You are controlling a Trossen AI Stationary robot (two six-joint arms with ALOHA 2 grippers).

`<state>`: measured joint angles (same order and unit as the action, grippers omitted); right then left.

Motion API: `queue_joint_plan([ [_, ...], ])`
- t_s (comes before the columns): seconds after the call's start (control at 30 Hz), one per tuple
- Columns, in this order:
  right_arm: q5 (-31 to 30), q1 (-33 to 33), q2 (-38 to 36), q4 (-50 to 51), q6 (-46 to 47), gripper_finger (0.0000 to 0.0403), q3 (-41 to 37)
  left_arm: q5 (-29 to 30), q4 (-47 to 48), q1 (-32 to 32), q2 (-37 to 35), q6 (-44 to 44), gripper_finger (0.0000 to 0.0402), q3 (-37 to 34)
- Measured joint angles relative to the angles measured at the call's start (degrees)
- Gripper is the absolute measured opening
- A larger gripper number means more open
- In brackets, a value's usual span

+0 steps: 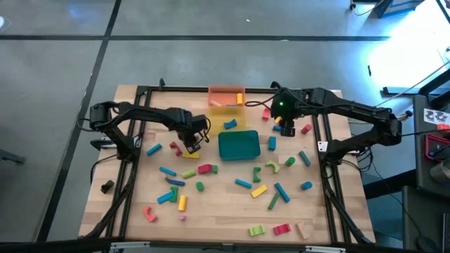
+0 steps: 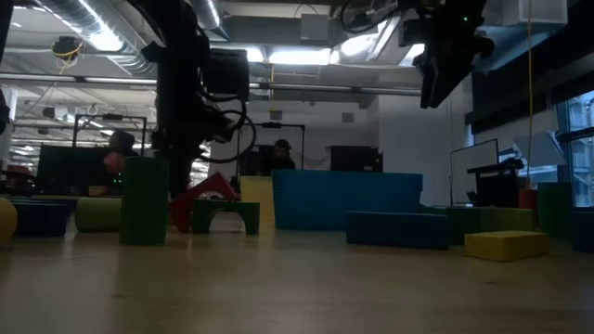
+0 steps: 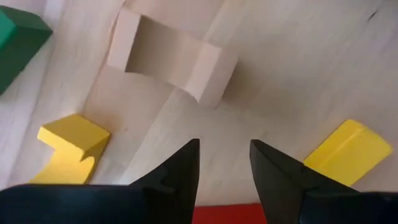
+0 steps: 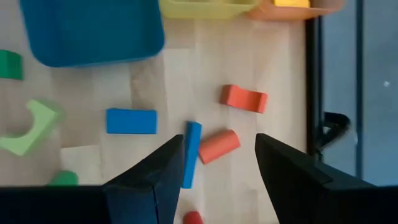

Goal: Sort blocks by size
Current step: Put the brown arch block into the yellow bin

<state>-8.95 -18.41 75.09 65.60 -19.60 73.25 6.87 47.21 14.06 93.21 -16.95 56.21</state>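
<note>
Left fingers (image 3: 186,168) parted, empty, over pale wooden arch (image 3: 168,59), yellow blocks (image 3: 69,149) beside.

blocks (image 1: 242,183): you're seeing red, blue, green, yellow pieces lying scattered flat across the wood
red arch (image 2: 206,197): leaning tilted against a green arch (image 2: 225,216)

The table (image 1: 211,211) is pale wood; the tray (image 1: 238,145) at its middle is teal, the two small trays at the far edge orange (image 1: 225,93) and yellow (image 1: 226,107); the blocks (image 1: 211,184) scattered around are red, pink, blue, green, yellow and orange; both arms and their fingers are black; in the left wrist view two yellow blocks (image 3: 69,147), a green one (image 3: 17,43) and a bare wood-coloured one (image 3: 171,57) lie on the pale wood; in the right wrist view lie an orange-red arch (image 4: 244,98), an orange-red cylinder (image 4: 219,145) and two blue bars (image 4: 130,121).
</note>
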Motion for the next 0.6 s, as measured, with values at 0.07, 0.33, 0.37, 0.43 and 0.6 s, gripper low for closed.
queue_joint_plan([
  [0.07,1.6,0.0,0.0,0.0,0.1,0.0198,0.0,0.2,-0.5,0.0,0.0,1.9,0.0134,0.5],
  [0.33,3.6,0.0,0.0,0.0,0.3,0.0198,0.0,3.4,-2.7,0.0,-0.1,9.3,0.0134,0.5],
  [0.37,3.6,0.0,0.0,0.0,0.3,0.0198,0.0,3.4,-3.4,0.0,-0.1,10.1,0.0134,0.5],
  [0.43,3.6,0.0,0.0,0.0,0.3,0.0198,0.0,3.5,-4.5,0.0,-0.1,11.6,0.0134,0.5],
  [0.6,3.6,0.0,0.0,0.0,0.3,0.0198,0.0,3.4,-8.7,0.0,-0.1,14.2,0.0134,-0.3],
])
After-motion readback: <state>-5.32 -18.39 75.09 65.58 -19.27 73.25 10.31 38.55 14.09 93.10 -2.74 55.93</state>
